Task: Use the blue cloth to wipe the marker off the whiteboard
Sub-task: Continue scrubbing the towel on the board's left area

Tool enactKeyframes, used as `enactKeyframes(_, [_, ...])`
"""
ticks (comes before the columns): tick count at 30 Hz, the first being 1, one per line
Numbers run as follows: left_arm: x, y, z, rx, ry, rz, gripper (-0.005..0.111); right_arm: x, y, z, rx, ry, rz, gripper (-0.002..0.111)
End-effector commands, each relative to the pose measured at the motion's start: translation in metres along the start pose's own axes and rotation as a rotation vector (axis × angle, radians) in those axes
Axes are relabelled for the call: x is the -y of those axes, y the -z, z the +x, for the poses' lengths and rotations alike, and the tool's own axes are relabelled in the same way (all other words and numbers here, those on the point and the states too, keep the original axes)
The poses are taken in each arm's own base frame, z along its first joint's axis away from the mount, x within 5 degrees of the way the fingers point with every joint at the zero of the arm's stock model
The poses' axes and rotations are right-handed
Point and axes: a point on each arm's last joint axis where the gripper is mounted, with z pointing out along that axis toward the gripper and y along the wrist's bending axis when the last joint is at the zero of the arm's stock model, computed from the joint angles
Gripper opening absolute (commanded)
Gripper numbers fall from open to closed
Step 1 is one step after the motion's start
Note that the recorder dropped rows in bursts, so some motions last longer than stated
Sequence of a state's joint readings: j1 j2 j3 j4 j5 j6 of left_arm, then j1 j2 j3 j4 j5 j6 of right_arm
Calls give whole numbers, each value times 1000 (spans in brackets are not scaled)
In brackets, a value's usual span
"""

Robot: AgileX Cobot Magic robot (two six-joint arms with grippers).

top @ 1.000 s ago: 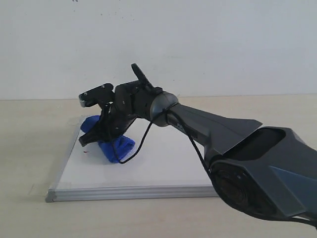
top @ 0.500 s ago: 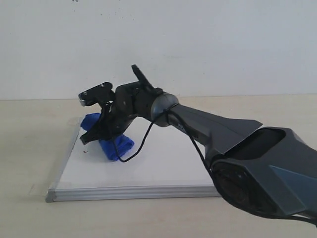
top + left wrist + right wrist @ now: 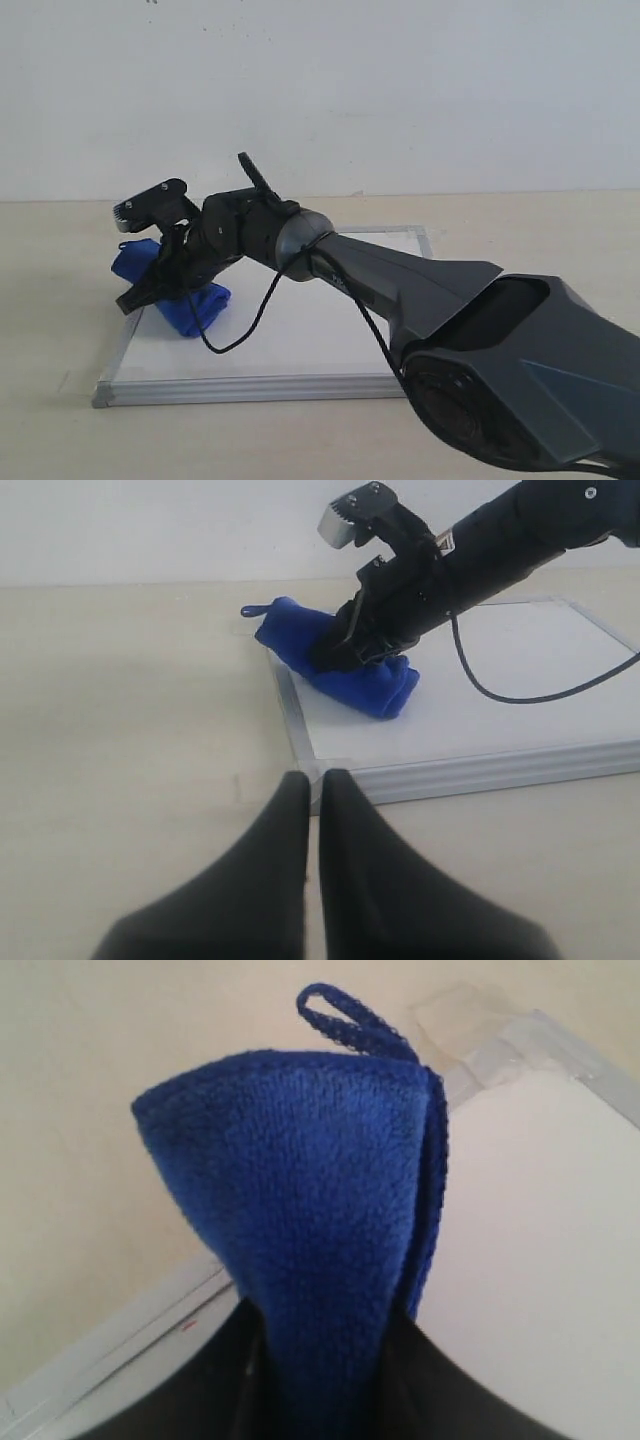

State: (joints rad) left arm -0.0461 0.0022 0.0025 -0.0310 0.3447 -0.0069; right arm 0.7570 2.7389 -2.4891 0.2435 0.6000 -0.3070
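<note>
The whiteboard (image 3: 320, 330) lies flat on the beige table. My right gripper (image 3: 160, 282) reaches across to the board's far left corner and is shut on the blue cloth (image 3: 195, 308). The cloth presses on the board and hangs partly over the left frame. In the right wrist view the cloth (image 3: 300, 1180) fills the space between the black fingers (image 3: 225, 1370). Of the marker, only a tiny red speck (image 3: 187, 1326) shows beside the frame. My left gripper (image 3: 313, 780) is shut and empty, well above the table just in front of the board's near left corner (image 3: 300, 755).
A clear tape tab (image 3: 460, 1020) holds the board's corner to the table. A black cable (image 3: 245, 325) loops from the right wrist down over the board. A white wall stands behind the table.
My right gripper has slid the blue cloth leftward across the board to its left edge. The red mark seen beside the cloth earlier no longer shows in the exterior view.
</note>
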Motion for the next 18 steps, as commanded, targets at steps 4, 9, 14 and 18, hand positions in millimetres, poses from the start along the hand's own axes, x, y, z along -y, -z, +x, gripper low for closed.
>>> enactKeyframes(4, [0,0,-1,11,9,0,4,35,-1,9,-5,-38,53,0])
enactKeyframes(9, [0,0,-1,11,9,0,4,48,0,15,-34,-85,93,0])
enactKeyframes(14, [0,0,-1,11,9,0,4,20,-5,13,-45,-62,7,0])
enactKeyframes(18, [0,0,-1,11,9,0,4,-12,-8,14,-89,45,-62,0])
